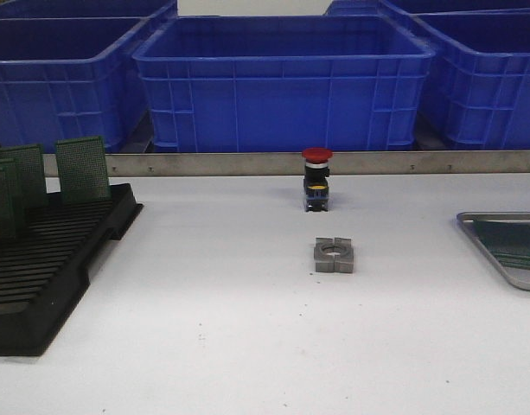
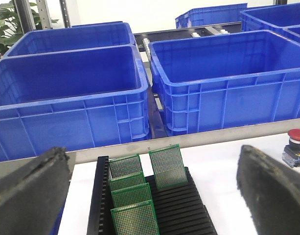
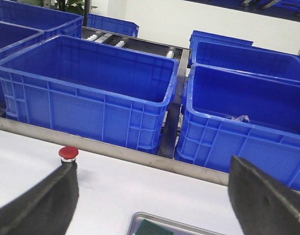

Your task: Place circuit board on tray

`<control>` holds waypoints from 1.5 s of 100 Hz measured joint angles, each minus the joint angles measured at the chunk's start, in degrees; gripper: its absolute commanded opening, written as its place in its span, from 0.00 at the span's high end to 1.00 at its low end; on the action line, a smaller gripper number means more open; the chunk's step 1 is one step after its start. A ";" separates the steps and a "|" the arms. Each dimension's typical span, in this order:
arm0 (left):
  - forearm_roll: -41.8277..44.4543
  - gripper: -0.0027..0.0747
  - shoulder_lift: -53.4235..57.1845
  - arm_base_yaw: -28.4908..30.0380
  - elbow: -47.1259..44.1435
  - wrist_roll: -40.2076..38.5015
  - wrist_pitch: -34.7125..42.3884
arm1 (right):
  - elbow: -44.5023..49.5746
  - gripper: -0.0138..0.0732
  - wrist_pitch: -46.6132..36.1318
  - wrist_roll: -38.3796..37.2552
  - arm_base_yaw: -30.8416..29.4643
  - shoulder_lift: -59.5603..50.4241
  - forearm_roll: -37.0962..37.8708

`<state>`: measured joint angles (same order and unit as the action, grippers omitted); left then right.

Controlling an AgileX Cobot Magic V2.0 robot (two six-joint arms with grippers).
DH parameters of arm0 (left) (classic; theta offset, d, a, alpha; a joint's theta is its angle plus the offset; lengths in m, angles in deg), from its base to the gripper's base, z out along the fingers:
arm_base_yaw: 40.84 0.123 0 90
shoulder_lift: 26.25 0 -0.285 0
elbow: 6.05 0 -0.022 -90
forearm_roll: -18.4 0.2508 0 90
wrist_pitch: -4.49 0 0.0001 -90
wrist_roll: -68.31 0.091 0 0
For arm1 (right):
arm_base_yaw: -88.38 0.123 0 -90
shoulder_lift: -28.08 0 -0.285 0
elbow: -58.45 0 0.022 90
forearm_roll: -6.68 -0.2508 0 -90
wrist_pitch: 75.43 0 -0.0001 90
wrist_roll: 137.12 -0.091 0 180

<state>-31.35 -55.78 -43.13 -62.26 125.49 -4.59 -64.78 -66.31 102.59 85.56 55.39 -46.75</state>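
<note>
Circuit boards [image 2: 168, 166]: green perforated panels, upright in black slotted rack [image 1: 48, 259] at near left. Thin, light, stiff, probably brittle at corners; best pinched by bare top edge. Tray [image 1: 504, 268] far off at right, seemingly holding one board already. Left gripper [image 2: 154, 196] spread wide, empty; right gripper [image 3: 154, 205] likewise.

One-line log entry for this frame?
left gripper: open, above rack | right gripper: open, empty | tray: holds a board

Five green circuit boards [image 2: 168, 167] are seen upright in a black slotted rack [image 2: 181, 208]; left gripper [image 2: 154, 196] fingers [image 2: 274, 191] spread wide; blue bins [image 2: 223, 78] behind.
</note>
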 measured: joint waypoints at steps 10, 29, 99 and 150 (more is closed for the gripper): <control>-0.05 0.14 0.00 0.00 0.00 0.00 0.00 | 0.51 0.12 0.14 0.00 0.00 -0.13 0.00; -0.05 0.14 0.00 0.00 0.00 0.00 0.00 | 0.51 0.32 0.19 0.00 0.00 -0.13 0.00; -0.14 0.99 0.00 0.00 0.00 -0.09 0.00 | 0.51 0.92 0.28 0.00 0.00 -0.13 -0.02; -0.14 0.99 0.00 0.00 0.00 -0.09 0.00 | 0.51 0.92 0.28 0.00 0.00 -0.13 -0.02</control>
<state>-31.48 -55.78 -43.13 -62.26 125.40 -4.59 -64.27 -66.03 102.59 85.56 55.25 -46.77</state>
